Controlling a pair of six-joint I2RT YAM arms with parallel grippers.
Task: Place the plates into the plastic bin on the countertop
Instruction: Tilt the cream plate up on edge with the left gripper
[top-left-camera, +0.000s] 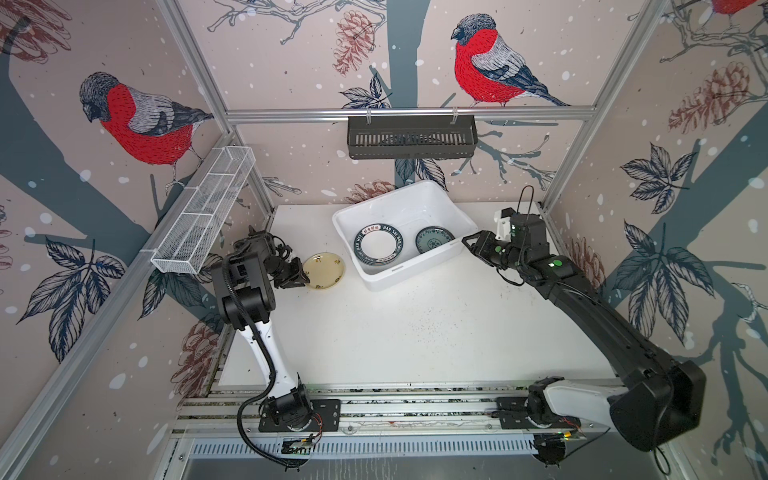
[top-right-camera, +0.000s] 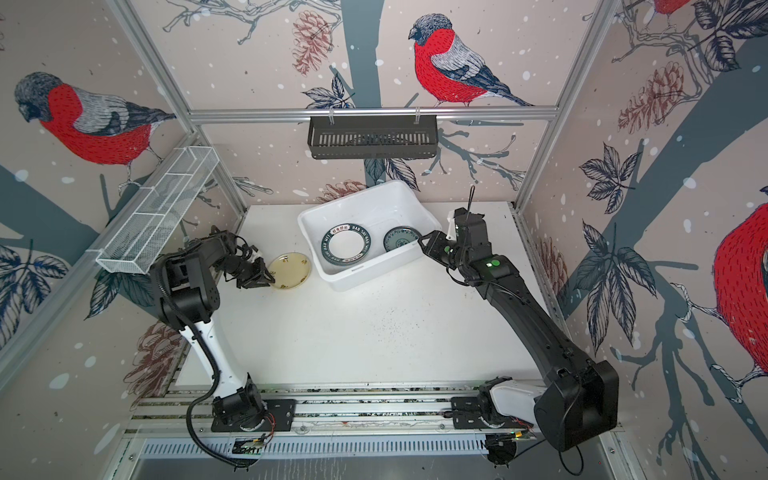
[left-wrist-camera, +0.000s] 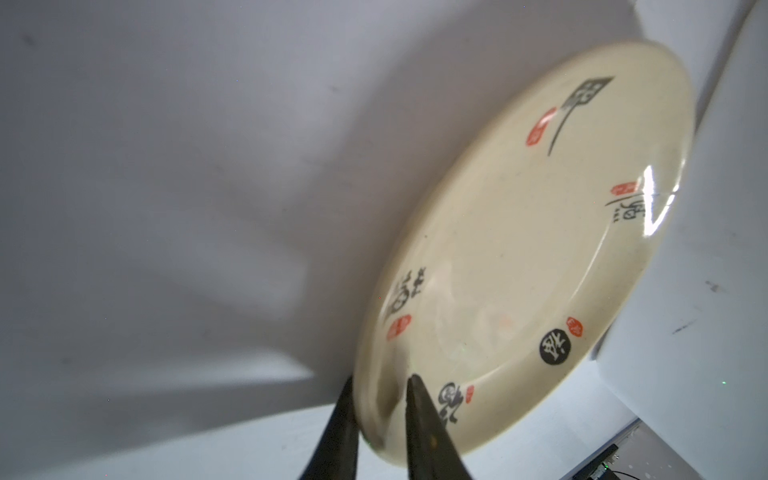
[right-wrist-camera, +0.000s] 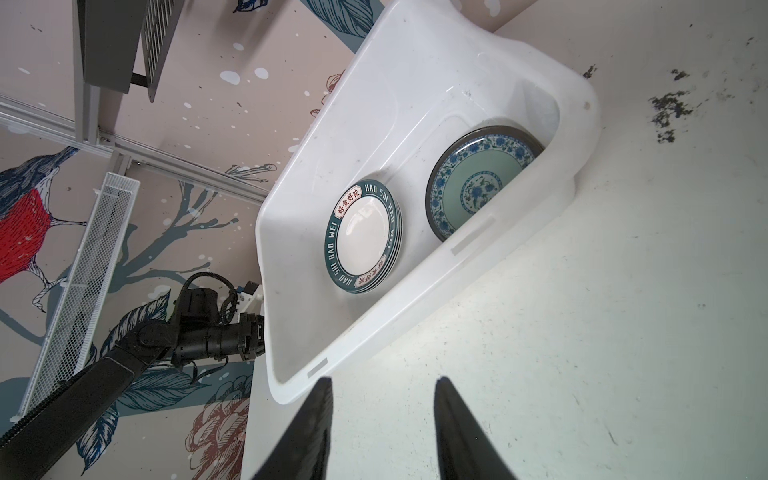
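Pale yellow plate (top-left-camera: 323, 271) is lying on worktop (top-left-camera: 415, 332); left arm is reaching low, left gripper (top-left-camera: 306, 279) pinching its rim. Right gripper (top-left-camera: 467, 240) is hovering part-open, empty, beside plastic bin (top-left-camera: 397, 273).

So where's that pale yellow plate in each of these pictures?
In a top view: the pale yellow plate lies just left of the plastic bin.
In a top view: same spot, left of the bin.
Left wrist: close up, its rim between the left gripper fingers.
Right wrist: not in it.
Shared landmark: the plastic bin.
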